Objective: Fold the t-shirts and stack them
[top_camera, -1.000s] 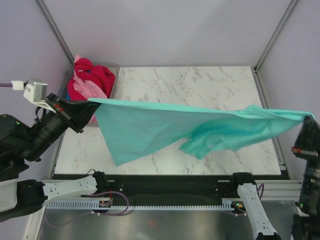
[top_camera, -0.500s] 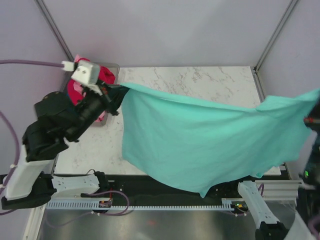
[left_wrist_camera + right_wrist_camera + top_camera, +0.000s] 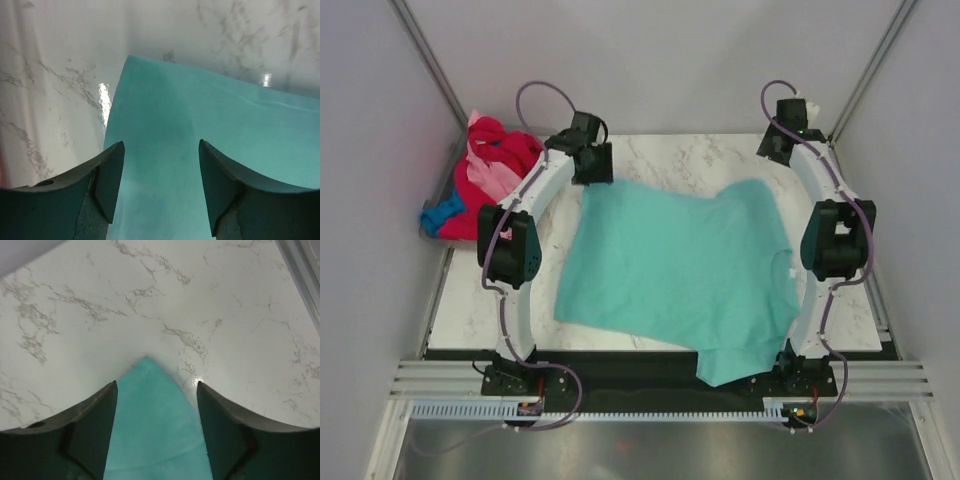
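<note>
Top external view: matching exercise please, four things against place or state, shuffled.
1 teal t-shirt
2 red t-shirt
3 blue t-shirt
4 left gripper

A open, over a teal corner
B far left, bunched with the pink t-shirt
C spread flat on the table
D leftmost, just nearer than the red one

Pairs: 1-C, 2-B, 3-D, 4-A

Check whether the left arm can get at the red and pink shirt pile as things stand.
Probably yes. The left pincer hangs open over the far-left corner of the teal shirt, and the pile lies close to its left with nothing else between them.
</note>
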### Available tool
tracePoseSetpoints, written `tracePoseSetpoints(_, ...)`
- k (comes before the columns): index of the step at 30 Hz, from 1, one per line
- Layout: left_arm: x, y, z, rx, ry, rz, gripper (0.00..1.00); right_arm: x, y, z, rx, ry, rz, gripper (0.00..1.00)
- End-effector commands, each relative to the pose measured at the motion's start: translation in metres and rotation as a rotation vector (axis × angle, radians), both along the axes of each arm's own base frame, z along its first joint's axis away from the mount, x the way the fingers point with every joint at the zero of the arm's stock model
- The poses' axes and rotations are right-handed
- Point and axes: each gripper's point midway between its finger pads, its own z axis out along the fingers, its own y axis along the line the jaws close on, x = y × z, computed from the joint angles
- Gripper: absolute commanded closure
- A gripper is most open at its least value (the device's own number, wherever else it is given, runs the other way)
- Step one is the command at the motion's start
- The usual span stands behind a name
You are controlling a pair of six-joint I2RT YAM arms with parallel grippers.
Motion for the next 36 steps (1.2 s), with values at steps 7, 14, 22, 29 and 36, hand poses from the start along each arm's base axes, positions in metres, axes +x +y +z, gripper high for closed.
tracePoseSetpoints(7, -0.024, 0.006, -0.011, -0.058, 0.128, 0.040, 0.27, -0.009, 0.006, 0.092, -0.008, -0.140, 0.043, 0.13)
tracePoseSetpoints(14, -0.105, 0.017, -0.034, -0.118, 0.186, 0.054, 0.30, -0.115, 0.055, 0.002, 0.250, -0.028, 0.152, 0.14)
tracePoseSetpoints(22, -0.184, 0.027, -0.056, -0.190, 0.192, 0.061, 0.27, -0.135, 0.080, -0.075, 0.293, 0.134, 0.202, 0.16)
tracePoseSetpoints(29, -0.187, 0.027, -0.104, -0.192, 0.296, 0.163, 0.28, -0.103, 0.072, -0.128, 0.260, 0.278, 0.134, 0.18)
tracePoseSetpoints(36, -0.170, 0.022, -0.152, -0.199, 0.360, 0.220, 0.30, -0.051, 0.067, -0.170, 0.213, 0.351, 0.167, 0.18)
